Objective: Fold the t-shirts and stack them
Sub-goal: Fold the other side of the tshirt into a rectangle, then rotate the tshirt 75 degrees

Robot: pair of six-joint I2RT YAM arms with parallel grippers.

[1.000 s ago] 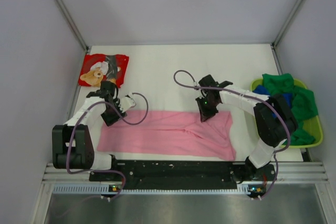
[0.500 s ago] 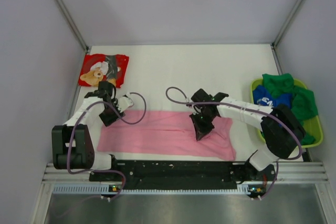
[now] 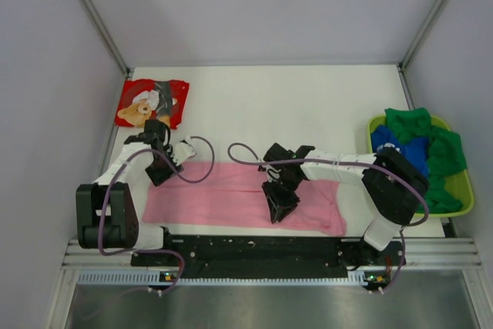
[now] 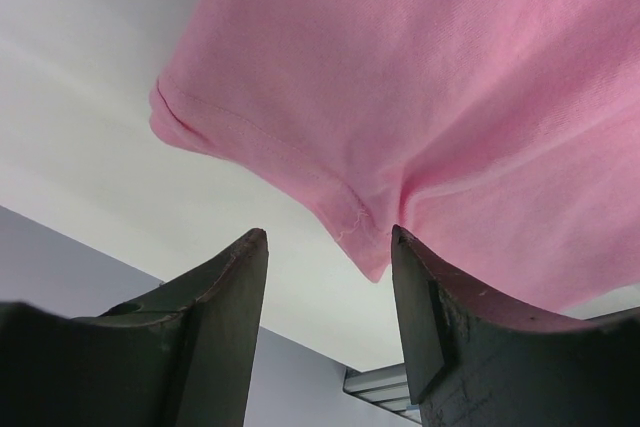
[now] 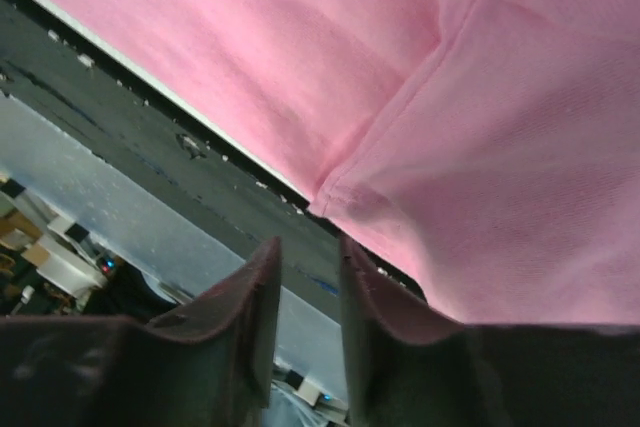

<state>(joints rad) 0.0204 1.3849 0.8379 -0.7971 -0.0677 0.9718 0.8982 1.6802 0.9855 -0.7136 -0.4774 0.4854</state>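
Currently, pink t-shirt lies spread flat along near edge of table, long axis running left-right, its near hem close to black base rail.

L gripper: sits at far-left corner of pink shirt. Fingers stand well apart. Per L wrist view, a hemmed corner of the pink cloth points down into the gap, close by one finger, not clamped.

R gripper: reaches across to near-centre of pink shirt, arm extended leftward over the cloth. Fingers drawn close, only a narrow slit between them. A folded hem edge sits right at the tips; cannot tell whether cloth is pinched. R wrist view also shows a seam running diagonally across the pink fabric.

Other items:
- Red t-shirt w/ teddy-bear print, folded, at far-left of table, well apart from pink shirt.
- Yellow-green tray at right edge of table, holding crumpled green t-shirt and blue t-shirt w/ white lettering; green cloth surrounds the blue on far and right sides.
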